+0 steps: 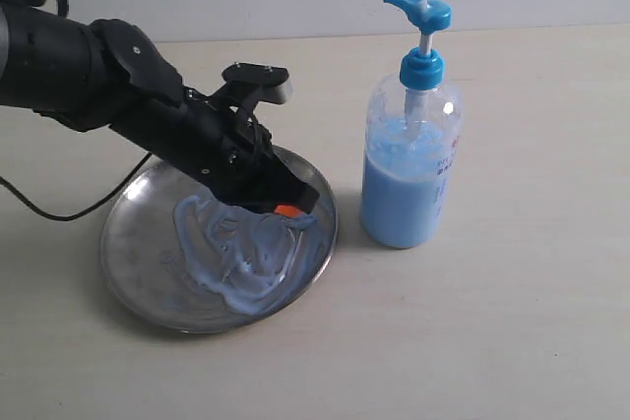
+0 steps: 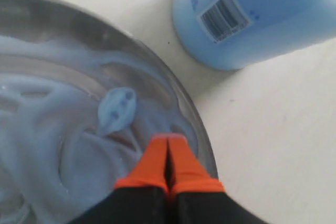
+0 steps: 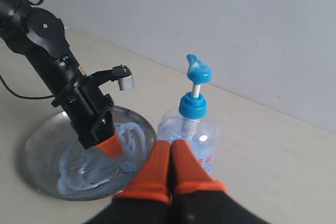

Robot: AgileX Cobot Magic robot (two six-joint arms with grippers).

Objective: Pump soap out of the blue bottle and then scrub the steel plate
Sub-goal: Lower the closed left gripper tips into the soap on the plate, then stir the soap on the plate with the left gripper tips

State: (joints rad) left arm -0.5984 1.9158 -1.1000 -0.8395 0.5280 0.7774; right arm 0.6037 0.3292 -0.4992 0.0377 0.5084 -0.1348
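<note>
Two empty hands were shut: the right hand (image 3: 169, 149) off the steel plate (image 1: 133, 243), the left hand (image 1: 285, 210) tip-down in its soap (image 1: 246, 248), seemingly mid-scrub, needing sweeps over bare metal.

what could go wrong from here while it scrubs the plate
1. The left tool, shut, sits close to the rim of the steel plate on the bottle side; a hard push might slide or tip the plate.
2. Thick soap lies near that rim and may get swept onto the table.
3. The blue bottle stands close beside the plate; a shoved plate could knock it over.
</note>
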